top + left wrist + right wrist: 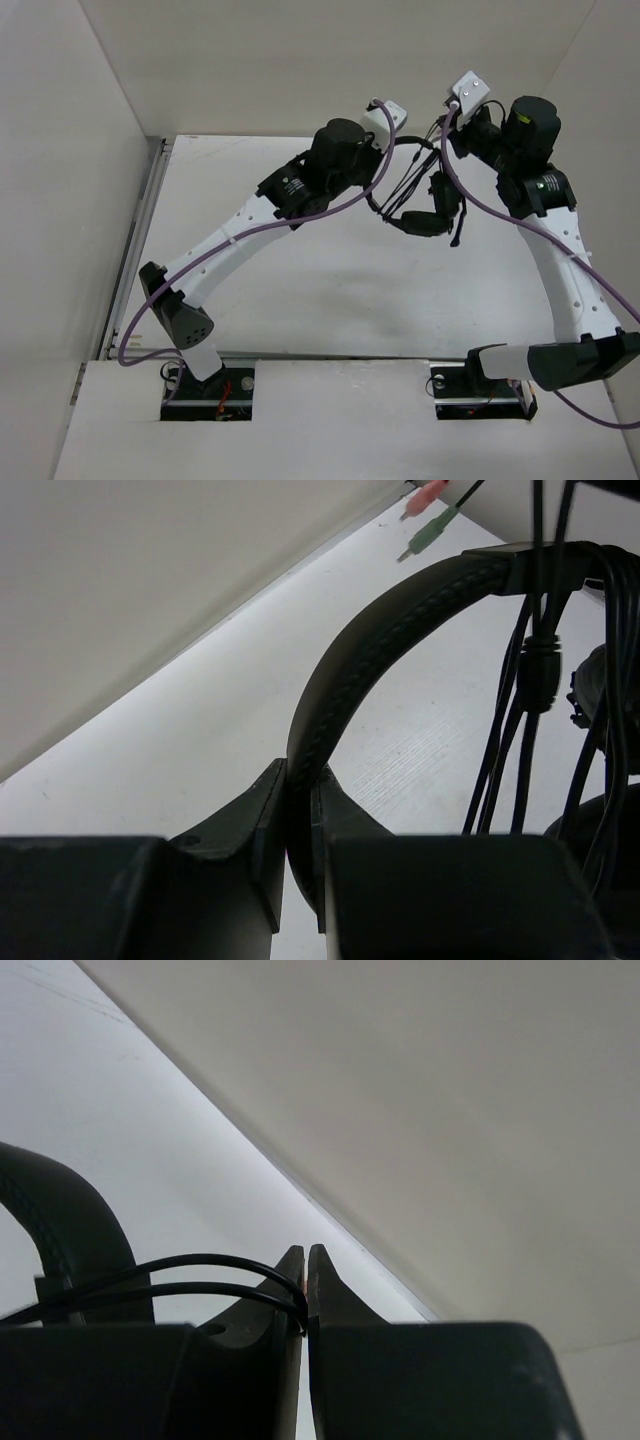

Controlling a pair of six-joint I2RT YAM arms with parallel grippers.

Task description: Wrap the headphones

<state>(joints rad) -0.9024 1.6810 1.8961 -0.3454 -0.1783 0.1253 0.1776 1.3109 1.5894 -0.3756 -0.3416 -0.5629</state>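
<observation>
The black headphones (425, 215) hang in the air between my two arms at the back of the table. My left gripper (298, 810) is shut on the stitched headband (400, 610), which arcs up to the right. Several loops of thin black cable (530, 670) hang over the headband. The pink and green plugs (428, 515) dangle at the top. My right gripper (306, 1280) is shut on two strands of the cable (180, 1275) near the back wall. The headband also shows in the right wrist view (60, 1220). From above, the left gripper (392, 150) and the right gripper (447, 125) are close together.
White walls enclose the table on the left, back and right. Thick purple arm cables (330, 205) trail along both arms. The white tabletop (330, 300) lies below the raised headphones.
</observation>
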